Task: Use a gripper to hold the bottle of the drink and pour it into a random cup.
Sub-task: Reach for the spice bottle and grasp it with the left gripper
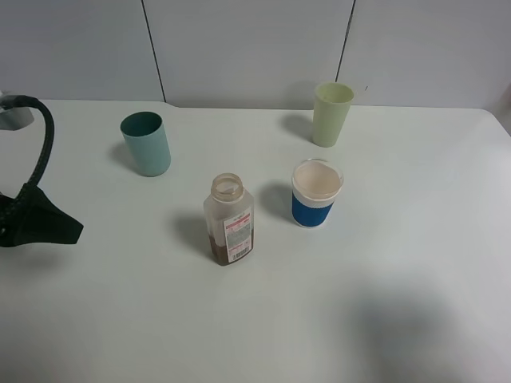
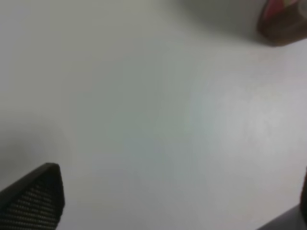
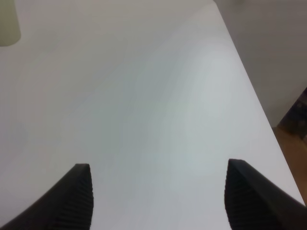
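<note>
The bottle (image 1: 231, 217) stands upright and uncapped in the middle of the table, with a little dark brown drink (image 1: 224, 248) at its bottom. The teal cup (image 1: 146, 144) stands behind it to the left. My left gripper (image 1: 56, 226) is at the table's left edge, well left of the bottle. In the left wrist view this gripper (image 2: 180, 191) is open over bare table, with the bottle's brown base (image 2: 283, 24) far ahead at the frame's corner. My right gripper (image 3: 158, 175) is open over bare table and holds nothing. It is outside the exterior high view.
A pale yellow-green tumbler (image 1: 332, 114) stands at the back right, and its blurred base (image 3: 7, 24) shows in the right wrist view. A white cup with a blue band (image 1: 317, 193) is just right of the bottle. The table's right edge (image 3: 249, 86) runs beside the right gripper.
</note>
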Robot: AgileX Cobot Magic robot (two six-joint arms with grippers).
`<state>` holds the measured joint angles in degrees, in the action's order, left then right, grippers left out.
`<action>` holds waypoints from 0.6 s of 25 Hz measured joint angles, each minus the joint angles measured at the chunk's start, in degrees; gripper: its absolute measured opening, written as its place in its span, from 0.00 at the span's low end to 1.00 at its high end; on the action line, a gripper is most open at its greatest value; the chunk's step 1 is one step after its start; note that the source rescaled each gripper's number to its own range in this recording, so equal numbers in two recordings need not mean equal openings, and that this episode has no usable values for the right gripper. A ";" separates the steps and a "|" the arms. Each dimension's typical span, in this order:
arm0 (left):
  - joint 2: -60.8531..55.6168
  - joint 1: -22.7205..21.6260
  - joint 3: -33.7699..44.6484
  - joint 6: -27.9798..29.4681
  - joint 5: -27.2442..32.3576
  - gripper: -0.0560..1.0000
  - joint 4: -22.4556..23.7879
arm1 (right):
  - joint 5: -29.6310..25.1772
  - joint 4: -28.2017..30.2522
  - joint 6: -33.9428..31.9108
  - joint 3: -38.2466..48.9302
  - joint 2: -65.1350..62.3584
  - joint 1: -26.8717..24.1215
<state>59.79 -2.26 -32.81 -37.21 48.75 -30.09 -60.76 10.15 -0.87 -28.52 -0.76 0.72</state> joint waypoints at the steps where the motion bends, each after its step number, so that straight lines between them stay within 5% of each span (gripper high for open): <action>1: 0.00 1.12 0.00 -0.26 -1.05 1.00 0.56 | 0.00 0.00 0.00 0.00 0.00 0.00; 7: 0.00 11.51 0.00 1.78 -8.25 1.00 7.57 | 0.00 0.00 0.00 0.00 0.00 0.00; 15: 3.81 24.91 0.00 21.46 -13.44 1.00 19.95 | 0.00 0.00 0.00 0.00 0.00 0.00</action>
<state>63.60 22.65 -32.81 -15.75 35.31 -10.14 -60.76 10.15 -0.87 -28.52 -0.76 0.72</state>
